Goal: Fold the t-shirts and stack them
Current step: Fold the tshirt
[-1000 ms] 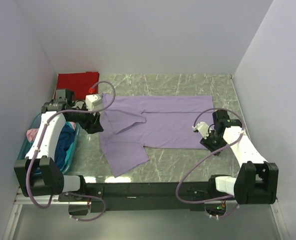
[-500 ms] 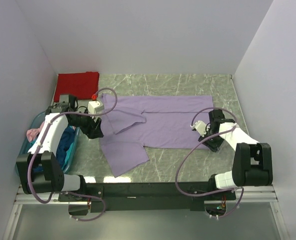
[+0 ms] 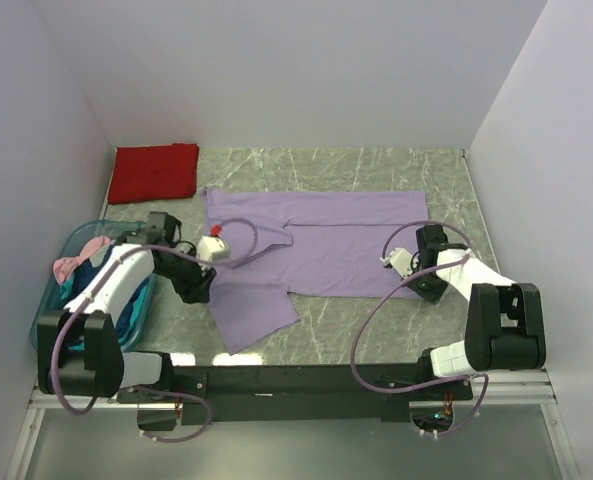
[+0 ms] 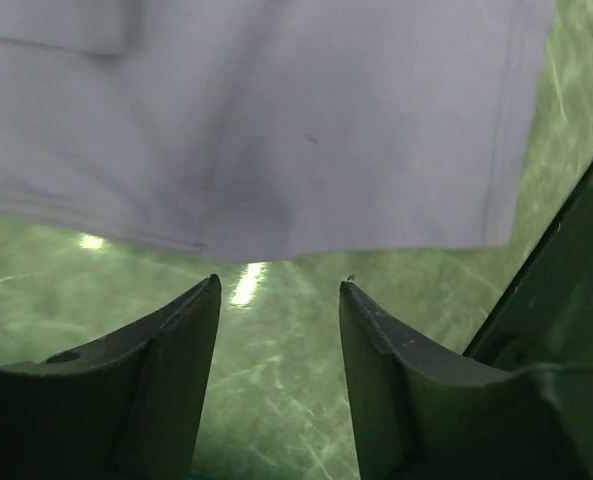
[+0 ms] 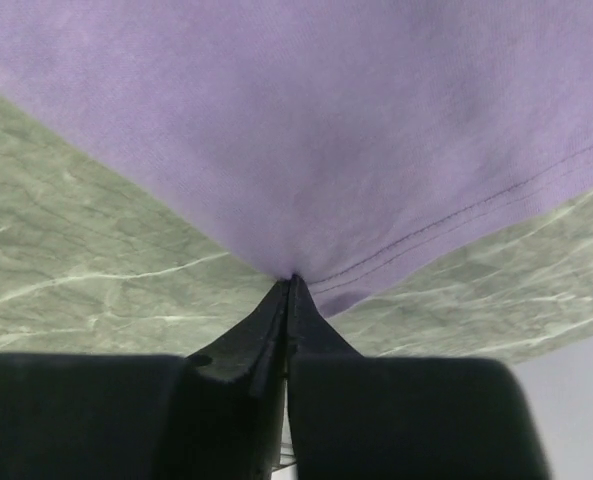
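The purple shirt (image 3: 321, 240) is lying spread on the table (image 3: 376, 330). The right gripper (image 5: 291, 282) is pinching its hem, jaws together. The left gripper (image 4: 278, 290) is hovering apart just short of the edge, needing a fuller bite before lifting.

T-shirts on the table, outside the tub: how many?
2: the light purple t-shirt, spread mid-table; the red t-shirt, folded in the far left corner. The tub may hide more.
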You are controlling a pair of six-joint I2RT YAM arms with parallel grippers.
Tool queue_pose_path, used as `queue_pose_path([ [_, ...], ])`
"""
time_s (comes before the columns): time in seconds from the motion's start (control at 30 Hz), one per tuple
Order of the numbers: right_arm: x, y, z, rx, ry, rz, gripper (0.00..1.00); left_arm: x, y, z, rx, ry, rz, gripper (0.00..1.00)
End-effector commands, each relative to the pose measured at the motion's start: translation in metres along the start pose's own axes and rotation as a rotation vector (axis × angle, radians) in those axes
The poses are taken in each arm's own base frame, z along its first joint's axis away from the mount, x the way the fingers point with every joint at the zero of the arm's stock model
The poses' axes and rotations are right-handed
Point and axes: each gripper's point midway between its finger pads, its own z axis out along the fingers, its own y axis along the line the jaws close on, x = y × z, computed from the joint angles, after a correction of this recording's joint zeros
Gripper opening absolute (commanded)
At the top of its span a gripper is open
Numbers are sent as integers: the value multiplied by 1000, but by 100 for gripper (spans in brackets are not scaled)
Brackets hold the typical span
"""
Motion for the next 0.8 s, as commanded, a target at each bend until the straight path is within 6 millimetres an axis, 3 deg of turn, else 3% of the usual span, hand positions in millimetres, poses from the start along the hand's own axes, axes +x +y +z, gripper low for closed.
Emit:
queue_pose_path([
  [0.0, -7, -8, 8, 33, -28, -7, 1, 1, -3, 7, -56, 45, 164, 56],
  [0.27, -22, -17, -11, 16, -73, 17, 0, 5, -11, 33, -84, 128, 249, 46],
  [0.57, -25, -21, -19, 21, -82, 10, 0, 17, 6, 59, -172, 211, 303, 52],
  [0.77, -25, -23, -23, 35, -92, -1, 0, 37, 1, 65, -127, 293, 310, 34],
])
